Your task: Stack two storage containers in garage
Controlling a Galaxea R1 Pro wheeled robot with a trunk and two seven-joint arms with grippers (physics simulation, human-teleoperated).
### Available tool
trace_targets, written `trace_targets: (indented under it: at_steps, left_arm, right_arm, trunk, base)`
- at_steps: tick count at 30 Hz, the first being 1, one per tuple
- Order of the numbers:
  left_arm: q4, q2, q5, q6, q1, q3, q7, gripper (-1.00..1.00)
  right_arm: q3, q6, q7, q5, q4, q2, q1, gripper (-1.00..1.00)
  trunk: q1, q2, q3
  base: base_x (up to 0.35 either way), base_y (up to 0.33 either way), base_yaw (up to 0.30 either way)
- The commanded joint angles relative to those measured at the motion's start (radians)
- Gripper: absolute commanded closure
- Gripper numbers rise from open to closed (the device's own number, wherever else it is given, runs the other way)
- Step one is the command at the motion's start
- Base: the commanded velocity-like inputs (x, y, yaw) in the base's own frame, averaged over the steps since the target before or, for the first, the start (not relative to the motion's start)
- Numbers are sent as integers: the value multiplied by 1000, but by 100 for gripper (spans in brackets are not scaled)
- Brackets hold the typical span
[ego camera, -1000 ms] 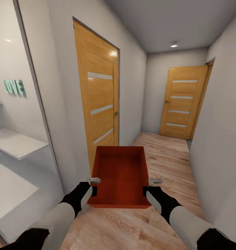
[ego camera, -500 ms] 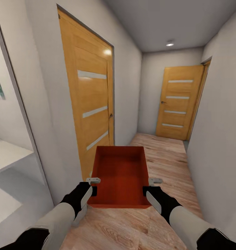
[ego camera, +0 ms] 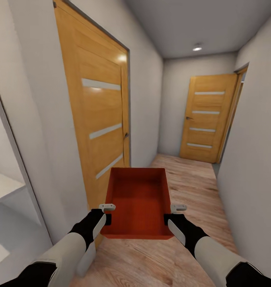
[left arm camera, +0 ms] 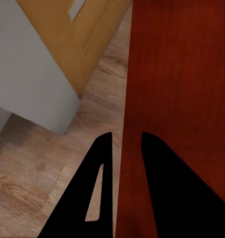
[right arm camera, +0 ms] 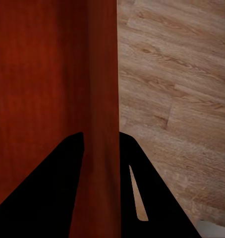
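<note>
Count: one orange-red storage container (ego camera: 138,201), two grippers — left gripper (ego camera: 107,213) and right gripper (ego camera: 172,214) — two wooden doors, near door (ego camera: 98,119) and far door (ego camera: 207,118), one ceiling light (ego camera: 197,48).

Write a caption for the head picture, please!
Both grippers carry an orange-red storage container down a wood-floored hallway.
</note>
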Motion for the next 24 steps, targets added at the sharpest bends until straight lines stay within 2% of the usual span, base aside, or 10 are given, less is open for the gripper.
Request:
trace_targets:
  at_steps: [1,24]
  left_arm:
    - [2,1,-26,12,1,-7,26,100]
    - [2,1,-26,12,1,-7,27,100]
  right_arm:
    - [-15,7,-10,25,-3,-1,-3,100]
    - [-15,7,-10,25,-3,-1,-3,100]
  trunk:
    - [1,-2,-2]
    - [1,-2,-2]
  base:
    - [322,0,-191]
    - [322,0,-245]
